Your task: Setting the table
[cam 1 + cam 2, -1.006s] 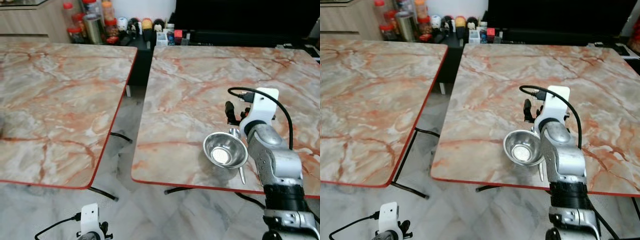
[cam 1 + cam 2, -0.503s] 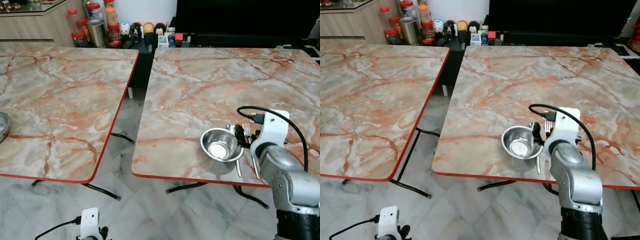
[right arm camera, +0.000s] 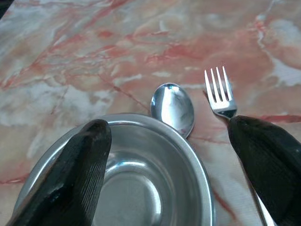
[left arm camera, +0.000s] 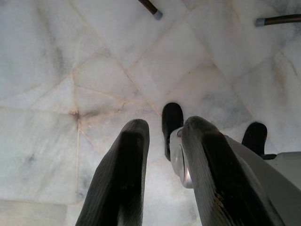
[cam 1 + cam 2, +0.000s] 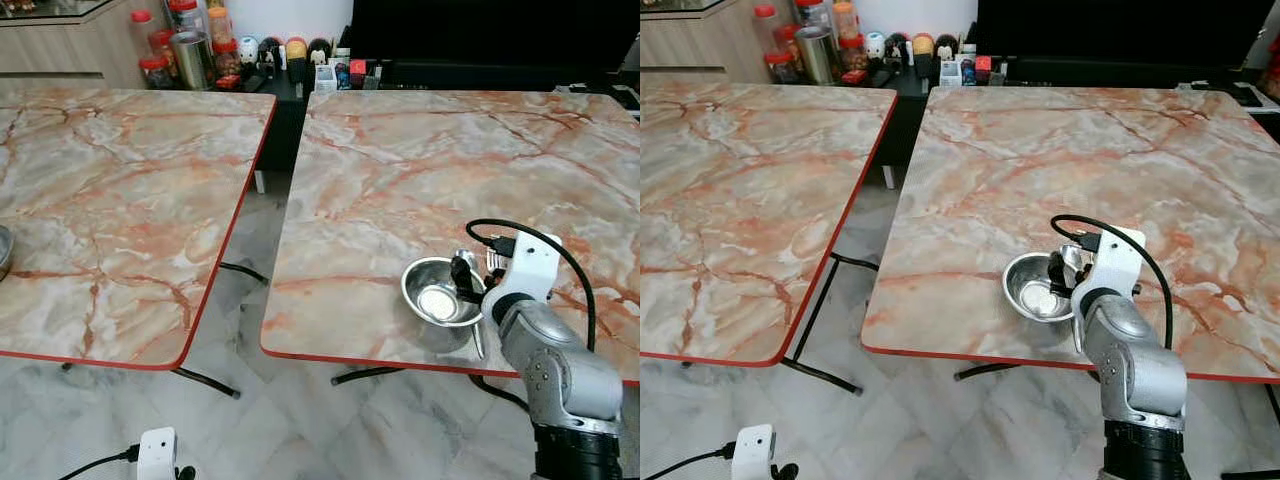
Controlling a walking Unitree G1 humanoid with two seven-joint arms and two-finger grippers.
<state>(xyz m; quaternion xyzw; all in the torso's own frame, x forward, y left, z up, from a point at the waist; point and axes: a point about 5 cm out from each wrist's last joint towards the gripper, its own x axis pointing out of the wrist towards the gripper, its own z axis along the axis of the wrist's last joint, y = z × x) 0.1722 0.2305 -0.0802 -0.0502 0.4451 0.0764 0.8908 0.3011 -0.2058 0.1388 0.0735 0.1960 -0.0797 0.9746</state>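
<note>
Two marble tables (image 5: 400, 170) stand side by side; near the right one's front edge, the right gripper (image 3: 174, 165) hangs spread over a bowl (image 5: 437, 293), with spoon (image 3: 172, 108) and fork (image 3: 219, 92) beside it. Left gripper (image 4: 162, 165), slightly parted, hangs over the floor (image 4: 56, 70).

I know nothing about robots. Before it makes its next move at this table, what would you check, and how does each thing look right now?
1. Steel bowl resting flat on the marble table, near its front edge: ok.
2. Spoon and fork laid on the table beside the bowl: ok.
3. Right gripper open, one finger over the bowl, the other finger over the fork's handle: ok.
4. Whether either finger touches the bowl or fork: cannot tell.
5. Left gripper hanging low over the floor tiles, out of the way: ok.
6. Left gripper holding nothing: ok.
</note>
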